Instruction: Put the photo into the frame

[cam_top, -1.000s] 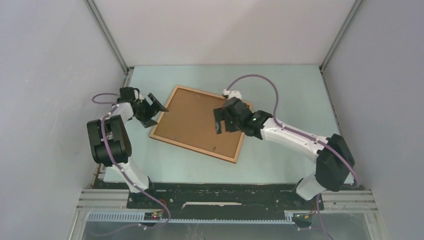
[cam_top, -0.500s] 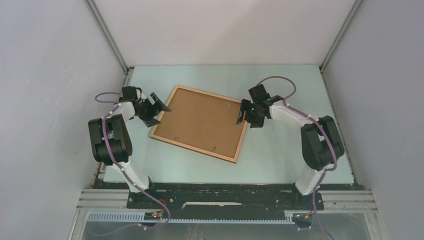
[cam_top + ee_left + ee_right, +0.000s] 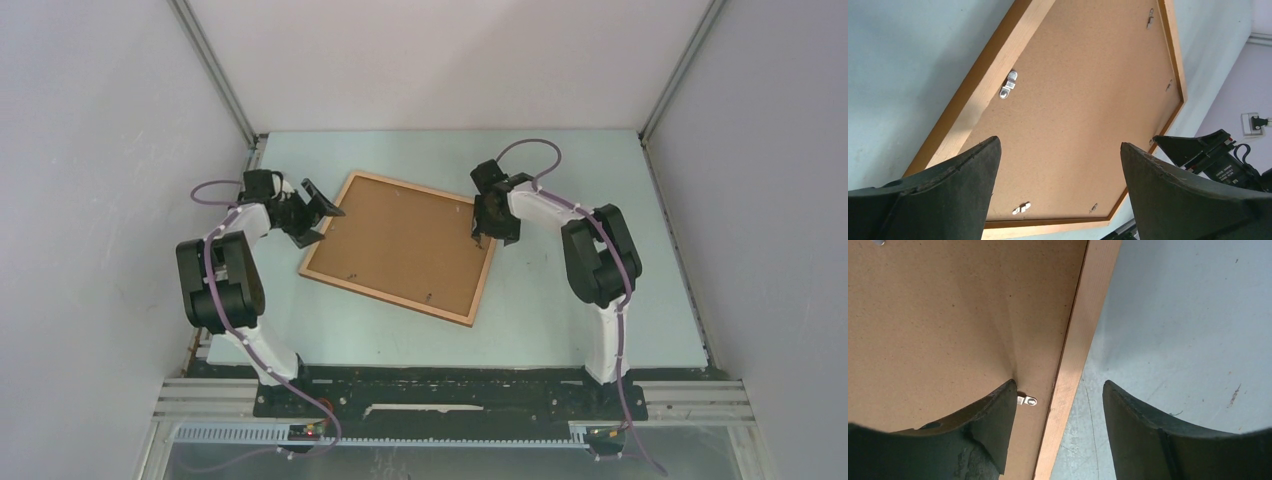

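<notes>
Right wrist first: how do the fingers [image 3: 990,412] stand?
Spread, gripping nothing. The right gripper [image 3: 1059,385] straddles the rail of the frame [image 3: 1075,350]: one finger over the backing board [image 3: 948,315] by a small metal clip [image 3: 1028,400], the other over the table [image 3: 1188,340].
And the left gripper [image 3: 1059,142]?
Wide apart and empty, hovering at the middle of the frame's left rail.
Where does the frame lie?
Flat on the table, back up, board set in it, askew between the two arms.
</notes>
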Available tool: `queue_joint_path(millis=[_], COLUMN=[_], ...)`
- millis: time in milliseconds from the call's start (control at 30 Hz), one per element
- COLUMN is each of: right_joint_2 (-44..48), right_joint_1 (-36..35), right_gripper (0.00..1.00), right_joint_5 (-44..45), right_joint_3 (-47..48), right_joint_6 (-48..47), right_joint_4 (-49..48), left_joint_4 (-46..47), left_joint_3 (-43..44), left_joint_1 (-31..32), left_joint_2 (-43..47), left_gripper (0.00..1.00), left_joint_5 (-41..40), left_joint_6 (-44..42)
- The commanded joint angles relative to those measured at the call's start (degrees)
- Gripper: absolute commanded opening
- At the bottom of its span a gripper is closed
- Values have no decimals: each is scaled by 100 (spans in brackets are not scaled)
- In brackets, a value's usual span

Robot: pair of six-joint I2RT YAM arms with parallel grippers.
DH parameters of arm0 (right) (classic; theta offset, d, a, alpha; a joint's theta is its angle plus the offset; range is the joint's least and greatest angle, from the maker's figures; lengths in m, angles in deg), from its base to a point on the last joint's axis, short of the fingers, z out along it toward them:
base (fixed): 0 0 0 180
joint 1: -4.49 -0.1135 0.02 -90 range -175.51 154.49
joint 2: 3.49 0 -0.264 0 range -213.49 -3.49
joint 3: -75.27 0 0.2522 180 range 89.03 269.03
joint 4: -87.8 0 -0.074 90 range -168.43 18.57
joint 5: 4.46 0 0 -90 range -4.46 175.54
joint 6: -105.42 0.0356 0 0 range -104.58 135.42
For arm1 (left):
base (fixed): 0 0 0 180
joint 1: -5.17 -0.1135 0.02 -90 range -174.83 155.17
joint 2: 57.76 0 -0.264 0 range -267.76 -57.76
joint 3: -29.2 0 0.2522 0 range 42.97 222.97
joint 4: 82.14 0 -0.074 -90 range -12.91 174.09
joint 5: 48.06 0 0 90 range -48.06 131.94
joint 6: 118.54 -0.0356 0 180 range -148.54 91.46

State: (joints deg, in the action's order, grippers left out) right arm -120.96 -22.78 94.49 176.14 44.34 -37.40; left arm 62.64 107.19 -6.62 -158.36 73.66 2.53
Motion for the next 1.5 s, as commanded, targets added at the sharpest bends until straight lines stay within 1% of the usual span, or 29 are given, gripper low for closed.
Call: queue_joint_path(millis=[0, 167, 333, 600, 800, 1067, 1300, 1467], right_joint_2=[-156, -41, 358, 623, 415, -29, -163, -168], right_joint_1=[-135, -201, -205, -416, -489, -377, -395, -262], right_gripper=[71, 74, 74, 74, 73, 70, 68, 60], right_joint_5=[461, 492, 515, 690, 643, 661, 671, 734], right_joint_3=[216, 93, -129, -24, -89, -37, -13, -116], right_joint_6=[-124, -134, -138, -234, -176, -137, -26, 450], right_joint_4=[212, 160, 65, 270, 186, 4, -41, 0], left_joint_4=[209, 284, 308, 342, 352, 379, 413, 426], left_joint_3=[-111, -147, -171, -198, -211, -231, -244, -254], left_joint_1=[23, 28, 28, 28, 24, 24, 23, 28], left_joint_2=[313, 329, 356, 400, 406, 427, 428, 436], left_gripper=[97, 97, 97, 96, 96, 96, 96, 96], left_joint_5=[210, 263, 284, 295, 316, 356, 403, 418], left_joint_6=[99, 152, 171, 180, 189, 211, 243, 246])
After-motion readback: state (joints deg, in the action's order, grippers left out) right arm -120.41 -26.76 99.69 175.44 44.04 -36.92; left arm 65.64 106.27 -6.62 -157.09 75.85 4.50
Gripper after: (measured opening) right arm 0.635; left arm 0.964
